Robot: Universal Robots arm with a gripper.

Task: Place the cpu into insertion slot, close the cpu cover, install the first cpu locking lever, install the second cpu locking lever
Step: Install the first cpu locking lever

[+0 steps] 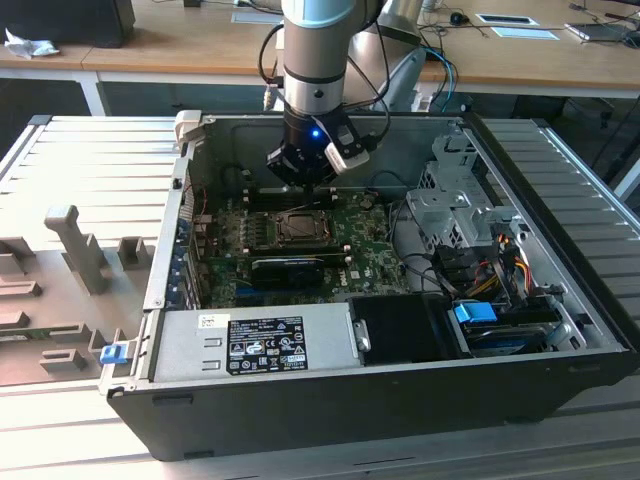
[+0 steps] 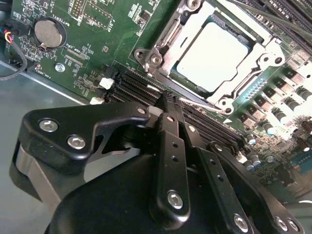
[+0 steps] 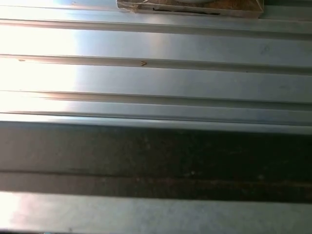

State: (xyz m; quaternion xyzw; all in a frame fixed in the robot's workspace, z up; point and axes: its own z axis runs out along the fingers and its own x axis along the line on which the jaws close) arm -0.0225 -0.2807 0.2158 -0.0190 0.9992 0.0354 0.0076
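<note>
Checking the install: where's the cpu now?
In the second wrist view, the cpu sits in its socket under the closed cpu cover, just beyond the end effector.

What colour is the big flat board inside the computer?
Green; the board shows best in the second wrist view.

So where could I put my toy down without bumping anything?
The ribbed metal table at the exterior view's left of the computer case has bare room, behind the grey fixtures. Inside the case is crowded: motherboard, cables, and the gripper.
</note>
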